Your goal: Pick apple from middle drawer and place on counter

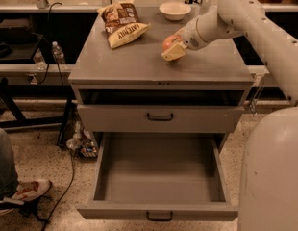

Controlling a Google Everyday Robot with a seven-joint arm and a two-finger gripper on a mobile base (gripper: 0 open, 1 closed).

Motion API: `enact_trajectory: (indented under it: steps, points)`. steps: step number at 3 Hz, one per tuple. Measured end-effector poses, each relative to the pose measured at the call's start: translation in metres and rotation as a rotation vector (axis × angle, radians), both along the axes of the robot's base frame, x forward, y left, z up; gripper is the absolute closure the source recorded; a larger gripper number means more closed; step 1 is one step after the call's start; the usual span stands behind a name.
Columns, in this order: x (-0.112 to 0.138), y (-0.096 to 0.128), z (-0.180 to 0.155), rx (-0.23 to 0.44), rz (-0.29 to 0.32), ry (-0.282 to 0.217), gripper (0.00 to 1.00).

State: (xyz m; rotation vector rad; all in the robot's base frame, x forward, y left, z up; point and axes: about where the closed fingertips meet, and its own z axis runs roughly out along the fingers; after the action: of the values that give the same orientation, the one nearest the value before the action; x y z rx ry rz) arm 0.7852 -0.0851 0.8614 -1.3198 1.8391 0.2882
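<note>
My gripper (172, 47) is over the middle of the counter (139, 64), low above its surface. It is shut on the apple (167, 42), a small red-pink fruit that shows between the pale fingers (174, 53). The white arm reaches in from the right. The middle drawer (158, 177) is pulled fully out at the bottom of the grey cabinet and holds nothing. Its black handle is on the front edge.
A chip bag (121, 23) lies on the counter's back left. A white bowl (174, 9) stands at the back middle. The drawer front above (159, 117) is shut. A person's shoe (24, 191) and cables lie on the floor at left.
</note>
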Motion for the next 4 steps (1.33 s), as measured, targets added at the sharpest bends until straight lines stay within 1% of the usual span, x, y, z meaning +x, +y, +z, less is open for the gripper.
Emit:
enact_trajectory:
  steps: [1,2,4]
  points:
    - [0.0107,0.0061,-0.0136,0.011,0.011,0.052,0.74]
    - [0.0141,0.0080,-0.0175,0.015,0.015,0.068,0.53]
    - [0.0142,0.0080,-0.0145,0.015,0.015,0.068,0.06]
